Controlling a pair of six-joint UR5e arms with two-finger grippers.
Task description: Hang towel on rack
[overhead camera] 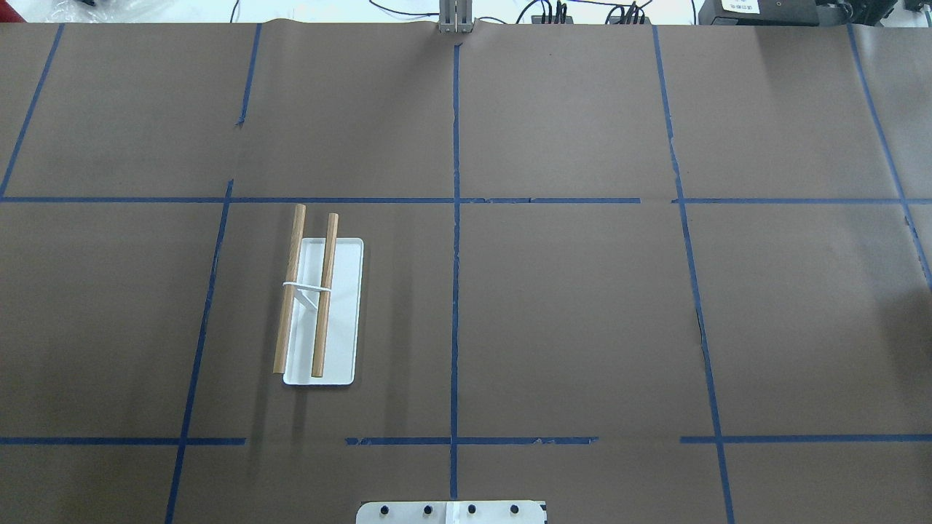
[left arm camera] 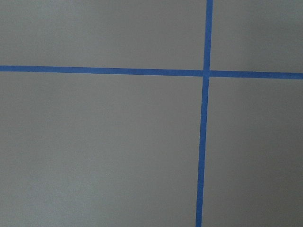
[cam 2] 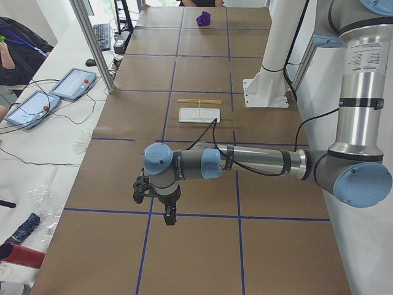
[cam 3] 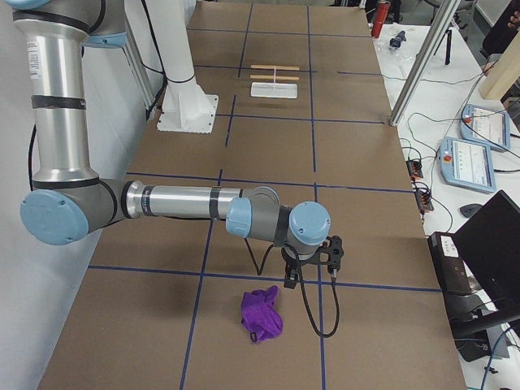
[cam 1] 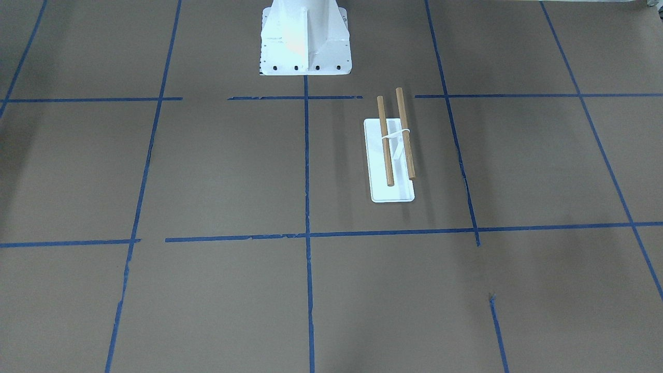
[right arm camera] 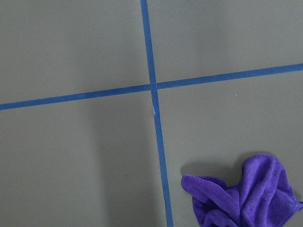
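The rack [cam 1: 378, 171] stands on the brown table: a white flat base with two brown dowel rods, bare. It also shows in the overhead view [overhead camera: 342, 313] and small in both side views [cam 2: 199, 115] [cam 3: 272, 89]. The crumpled purple towel [cam 3: 260, 315] lies at the table's right end, seen in the right wrist view [right arm camera: 246, 194] and far off [cam 2: 204, 18]. My right gripper [cam 3: 290, 279] hovers just beside and above the towel. My left gripper [cam 2: 169, 215] hangs over bare table at the left end. I cannot tell whether either is open or shut.
The white robot pedestal [cam 1: 305, 46] stands at the table's robot side, near the rack. Blue tape lines [overhead camera: 455, 291] grid the brown surface. Metal posts [cam 2: 92, 43] [cam 3: 414, 73] and tablets [cam 2: 73, 83] sit on the operators' side.
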